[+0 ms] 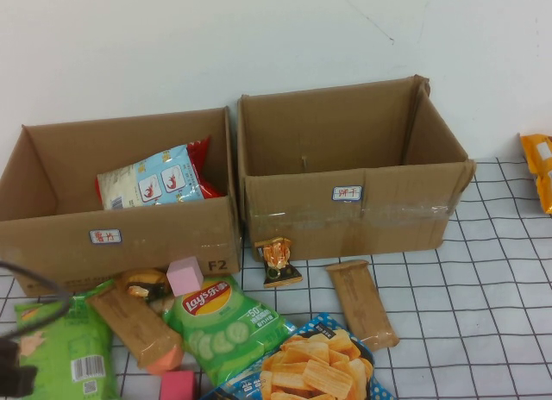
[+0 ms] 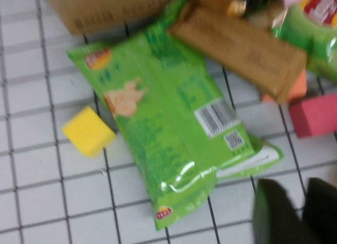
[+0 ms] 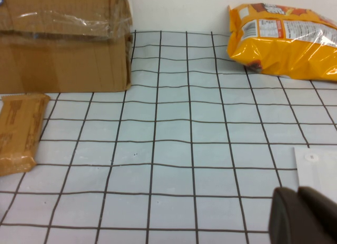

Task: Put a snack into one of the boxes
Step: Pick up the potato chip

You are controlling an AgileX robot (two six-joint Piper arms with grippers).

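Two open cardboard boxes stand side by side at the back. The left box [image 1: 52,236] holds a blue and red snack bag [image 1: 155,178]; the right box [image 1: 405,210] looks empty. A green snack bag [image 1: 65,353] lies at the front left and also shows in the left wrist view [image 2: 163,123]. My left gripper [image 1: 13,370] hovers at that bag's near end; in its wrist view the left gripper [image 2: 304,189] is a little open and empty. My right gripper [image 3: 297,194] is shut and empty over bare table, out of the high view.
Lay's green bag [image 1: 226,318], blue chip bag [image 1: 310,365], two brown bars [image 1: 362,301] [image 1: 134,327], pink cubes [image 1: 185,275] [image 1: 177,385] and a small wrapped snack crowd the front. A yellow cube [image 2: 88,131] lies by the green bag. An orange bag [image 3: 284,41] lies at the far right.
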